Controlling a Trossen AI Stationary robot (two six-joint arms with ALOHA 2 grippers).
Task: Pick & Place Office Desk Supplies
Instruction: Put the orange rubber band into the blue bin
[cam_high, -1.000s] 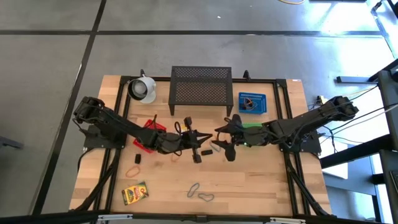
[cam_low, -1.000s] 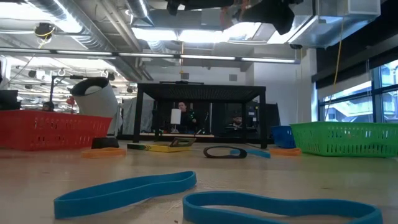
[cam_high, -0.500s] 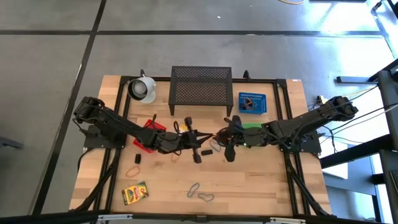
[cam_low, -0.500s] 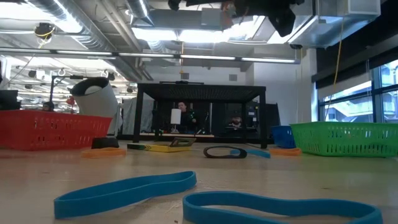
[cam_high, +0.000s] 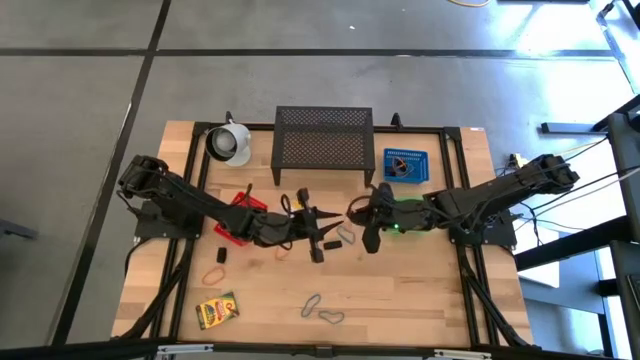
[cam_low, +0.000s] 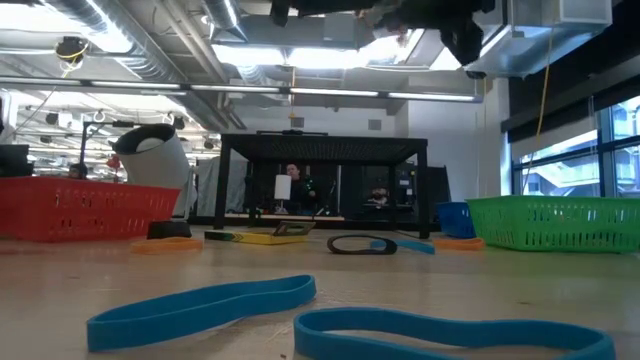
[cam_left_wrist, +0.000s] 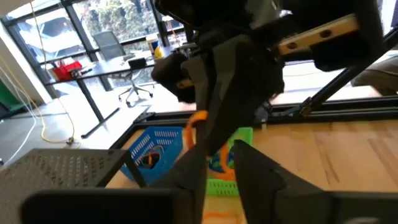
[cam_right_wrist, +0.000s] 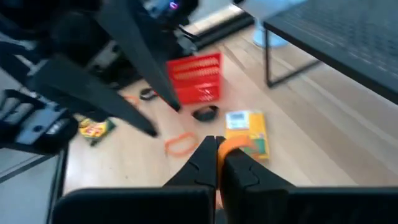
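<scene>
Wooden bench (cam_high: 420, 290) carrying scattered office supplies, with the black mesh shelf (cam_high: 323, 140) standing at its far edge as the landmark. Left tool (cam_high: 322, 230) is hovering just in front of the shelf, its fingers (cam_left_wrist: 261, 174) spread apart and holding nothing. Right tool (cam_high: 358, 213) is facing it from the shelf's right front corner, fingers (cam_right_wrist: 239, 171) pinched tight on an orange loop (cam_right_wrist: 233, 145); the same loop (cam_left_wrist: 198, 118) is showing between those fingers in the left wrist view. White mug (cam_high: 230, 143) is lying just left of the shelf; blue basket (cam_high: 404, 165) is sitting just right of it; green basket (cam_high: 408, 205) is sitting in front of the blue one, under the right arm; red basket (cam_high: 243, 215) is sitting front-left of the shelf, under the left arm. Further loose items in front of the shelf: another orange loop (cam_high: 214, 275), a small black block (cam_high: 222, 256), a yellow-green printed box (cam_high: 217, 310), a grey loop (cam_high: 311, 301), and, nearest the low camera, two blue loops (cam_low: 205, 305).
</scene>
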